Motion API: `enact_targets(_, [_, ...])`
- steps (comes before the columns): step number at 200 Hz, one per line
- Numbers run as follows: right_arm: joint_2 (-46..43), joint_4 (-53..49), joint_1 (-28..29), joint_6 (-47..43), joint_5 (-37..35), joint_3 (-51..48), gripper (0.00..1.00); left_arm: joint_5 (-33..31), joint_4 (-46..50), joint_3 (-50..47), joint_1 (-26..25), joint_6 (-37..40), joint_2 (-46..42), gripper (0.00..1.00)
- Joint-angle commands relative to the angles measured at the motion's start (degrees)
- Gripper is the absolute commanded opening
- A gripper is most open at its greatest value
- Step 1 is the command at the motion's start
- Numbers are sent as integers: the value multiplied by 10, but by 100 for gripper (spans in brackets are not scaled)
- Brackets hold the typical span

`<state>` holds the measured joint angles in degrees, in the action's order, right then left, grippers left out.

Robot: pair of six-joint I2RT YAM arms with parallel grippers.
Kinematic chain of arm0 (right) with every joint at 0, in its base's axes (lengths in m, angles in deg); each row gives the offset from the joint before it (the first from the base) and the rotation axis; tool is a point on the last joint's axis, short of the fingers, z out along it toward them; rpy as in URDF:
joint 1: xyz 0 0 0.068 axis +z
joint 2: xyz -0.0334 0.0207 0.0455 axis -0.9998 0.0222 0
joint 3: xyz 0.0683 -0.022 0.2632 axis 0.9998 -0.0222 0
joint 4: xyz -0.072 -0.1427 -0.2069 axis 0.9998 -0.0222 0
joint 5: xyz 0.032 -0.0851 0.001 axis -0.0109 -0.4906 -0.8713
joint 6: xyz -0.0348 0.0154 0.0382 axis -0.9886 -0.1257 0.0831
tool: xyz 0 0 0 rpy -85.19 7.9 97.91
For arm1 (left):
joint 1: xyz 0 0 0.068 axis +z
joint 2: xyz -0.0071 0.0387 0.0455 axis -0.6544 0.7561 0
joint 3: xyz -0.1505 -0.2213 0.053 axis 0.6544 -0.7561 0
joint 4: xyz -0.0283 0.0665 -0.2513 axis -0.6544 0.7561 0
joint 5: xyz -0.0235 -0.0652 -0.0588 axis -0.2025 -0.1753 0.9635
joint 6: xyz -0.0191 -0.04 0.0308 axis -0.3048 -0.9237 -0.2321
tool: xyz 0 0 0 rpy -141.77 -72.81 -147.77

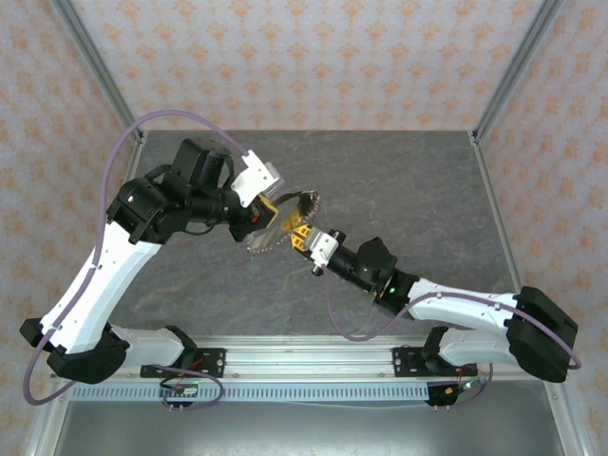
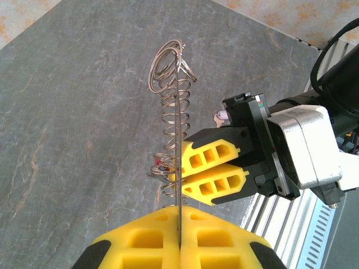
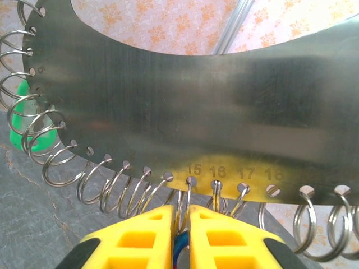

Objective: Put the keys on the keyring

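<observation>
Held up over the grey worktop [image 1: 408,190], near its middle and clear of the surface: the keyring [image 1: 302,203]. Turns out to be a thin curved metal plate with numbered holes along its edge and a small split ring hanging through each hole.

Clamped at one end by the left gripper [image 2: 179,217], fingers fully closed with the plate squeezed edge-on between them. From the left wrist, seen as little more than a thin line rising out of that grip, with the rings stacked along it like a coil.

Met from the opposite side by the right gripper [image 3: 180,216], reaching in low against the row of rings. Fingers all but closed there, leaving only a narrow slit. Running down into that slit: the ring that hangs from the hole marked 15. Deeper in the same slit, pinched between the yellow pads: a sliver of blue, apparently the blue key [image 3: 180,252]. Cannot tell whether it is threaded onto the ring or only pressed against it.

Behind the rings at the plate's far left end in the right wrist view: the green key [image 3: 25,126], partly hidden by wire loops. Among the lower rings in the left wrist view, just beside the right fingertips: a speck of red [image 2: 162,165], too small to make out.
</observation>
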<state>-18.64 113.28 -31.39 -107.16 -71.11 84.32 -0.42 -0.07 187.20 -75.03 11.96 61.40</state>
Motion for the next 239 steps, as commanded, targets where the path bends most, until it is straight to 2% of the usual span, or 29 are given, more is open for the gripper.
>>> enact_targets(1, [6, 29, 3, 0, -8, 25, 14, 20, -18, -1, -10, -11, -11, 0])
enact_targets(26, [6, 37, 6, -2, -22, 27, 11, 20, -18, -3, -9, -11, -12, 0])
enact_targets(50, [6, 43, 9, -6, -37, 26, 0, 12, -20, -7, -9, -11, -11, 0])
enact_targets(94, [-11, 16, 8, 8, -50, 10, 0, -63, -43, -29, 1, -66, -15, 0])
enact_targets(116, [-32, -66, -3, 47, -16, 28, 0, -14, -68, -57, 38, -107, -15, 0])
enact_targets(148, [-42, -108, -26, 89, 25, 34, 0, 21, -117, -114, 76, -154, -26, 0])
enact_targets(170, [-42, -131, -43, 112, 67, 39, 0, 68, -150, -148, 88, -184, -25, 4])
enact_targets(180, [-41, -142, -50, 122, 81, 41, 0, 66, -154, -159, 91, -193, -23, 5])
enact_targets(190, [-42, -144, -54, 132, 86, 39, 0, 65, -161, -175, 95, -203, -22, 12])
enact_targets(204, [-42, -151, -61, 144, 100, 38, 0, 59, -172, -201, 103, -217, -23, 15])
enact_targets(229, [-40, -167, -70, 163, 110, 33, 0, 46, -210, -257, 112, -250, -29, 31])
enact_targets(239, [-39, -173, -74, 172, 113, 30, 0, 38, -225, -280, 112, -261, -30, 34])
